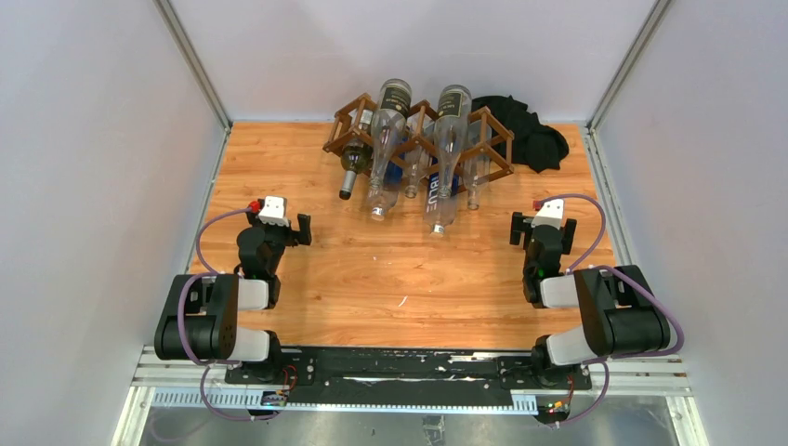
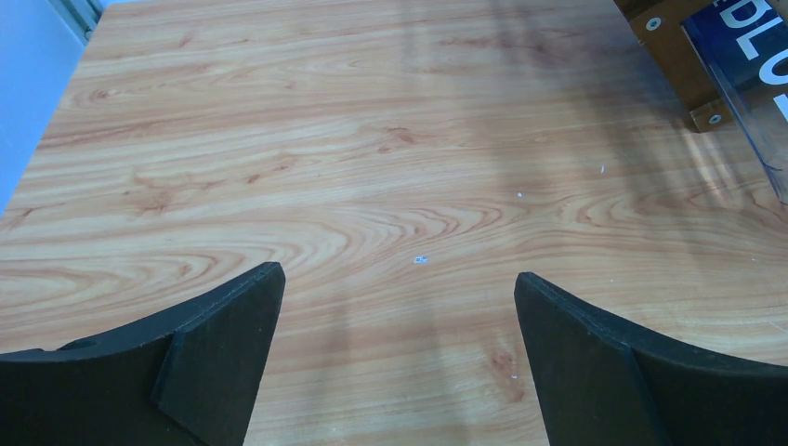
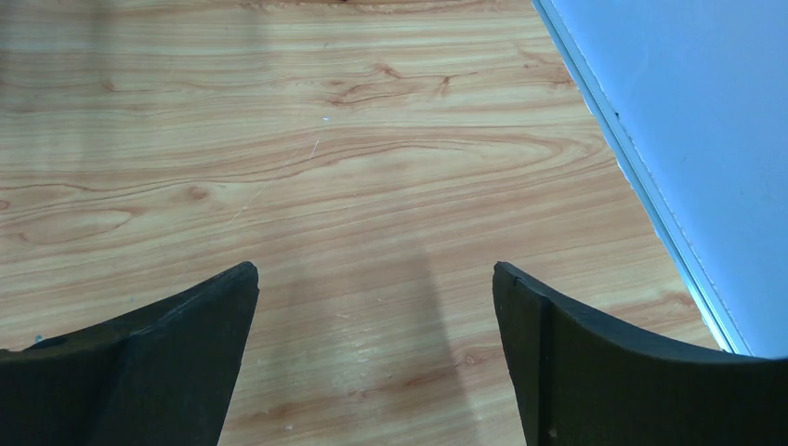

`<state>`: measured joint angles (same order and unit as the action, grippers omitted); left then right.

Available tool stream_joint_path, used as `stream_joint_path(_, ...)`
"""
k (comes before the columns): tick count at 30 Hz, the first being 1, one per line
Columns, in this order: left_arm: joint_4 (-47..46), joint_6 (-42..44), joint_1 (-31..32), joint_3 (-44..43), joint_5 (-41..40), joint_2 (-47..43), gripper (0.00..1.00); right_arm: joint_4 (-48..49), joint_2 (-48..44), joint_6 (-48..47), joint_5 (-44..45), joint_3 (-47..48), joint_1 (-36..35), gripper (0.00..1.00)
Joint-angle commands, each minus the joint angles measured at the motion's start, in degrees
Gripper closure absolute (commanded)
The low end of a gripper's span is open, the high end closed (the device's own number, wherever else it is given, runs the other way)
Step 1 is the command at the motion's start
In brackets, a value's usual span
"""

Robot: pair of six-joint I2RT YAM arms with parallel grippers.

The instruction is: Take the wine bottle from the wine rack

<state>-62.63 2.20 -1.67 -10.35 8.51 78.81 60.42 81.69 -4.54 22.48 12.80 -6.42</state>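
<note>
Top view: we see the wine rack (image 1: 420,139) at the table's (image 1: 400,288) far side, with a black cloth (image 1: 530,130) just behind its right end. Lying in the rack, necks toward the arms, are a dark wine bottle (image 1: 354,158) at its left end, a clear wine bottle (image 1: 386,139) beside that, and a blue-labelled wine bottle (image 1: 444,163) right of centre. The left gripper (image 1: 276,230) and right gripper (image 1: 544,232) sit well short of the rack, fingers spread wide, holding nothing.

Left wrist: we see fingers (image 2: 223,353) apart over bare wood, with the rack's corner (image 2: 683,65) and the blue-labelled wine bottle (image 2: 757,65) top right.

Right wrist: fingers (image 3: 186,362) apart over wood, with the wall (image 3: 697,121) at right.
</note>
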Motion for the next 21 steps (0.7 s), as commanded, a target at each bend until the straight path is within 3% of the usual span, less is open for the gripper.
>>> stream_joint_path(1, -0.63, 0.79, 0.3, -0.29, -0.69, 0.16, 0.0, 1.19, -0.22, -0.65, 0.11, -0.57, 0.43, 0.0)
stream_joint_path(19, -1.12, 0.96, 0.27, -0.17, 0.14, -0.82, 0.0, 2.11, -1.57, -1.52, -0.43, -0.83, 0.31, 0.0)
stream_joint_path(21, 5.02, 0.87, 0.21, -2.03, -0.68, -3.94, 0.0, -0.64, -5.13, -1.54, 0.94, -0.83, -0.01, 0.0)
